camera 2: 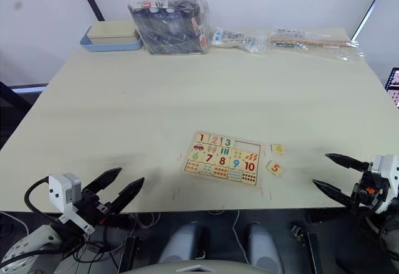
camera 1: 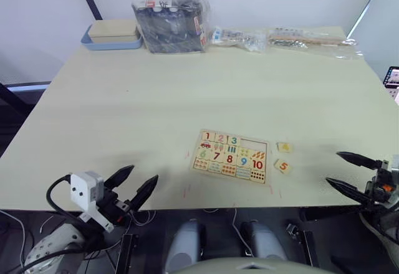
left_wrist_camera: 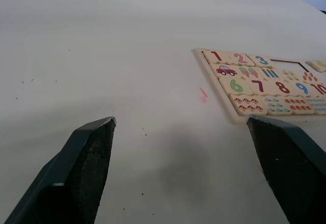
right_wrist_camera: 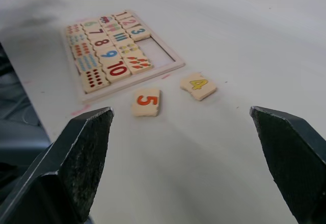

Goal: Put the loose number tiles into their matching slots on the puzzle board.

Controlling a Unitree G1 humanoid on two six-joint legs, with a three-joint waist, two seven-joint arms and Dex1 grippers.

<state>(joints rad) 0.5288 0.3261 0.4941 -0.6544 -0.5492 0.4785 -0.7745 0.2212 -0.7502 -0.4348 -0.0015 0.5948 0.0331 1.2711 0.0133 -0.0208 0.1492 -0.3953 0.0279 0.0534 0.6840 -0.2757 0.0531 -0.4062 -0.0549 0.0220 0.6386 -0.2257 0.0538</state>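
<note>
Head view: puzzle board (camera 1: 232, 156) on bench (camera 1: 156, 99); tiles 4 (camera 1: 284, 147) and 5 (camera 1: 282, 166) loose beside it, nearer right tool (camera 1: 350, 172), fingers apart. Left tool (camera 1: 134, 184) apart, empty. Right wrist view: both tiles just ahead of tool; empty slots (right_wrist_camera: 158, 51) beyond.

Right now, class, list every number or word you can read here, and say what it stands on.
"1", "2", "3": top row, puzzle board.
"6", "7", "8", "9", "10": board's third row.
"4": loose yellow-digit tile on the table.
"5": loose orange-digit tile beside it.
Labels on the bagged box: too small.
</note>
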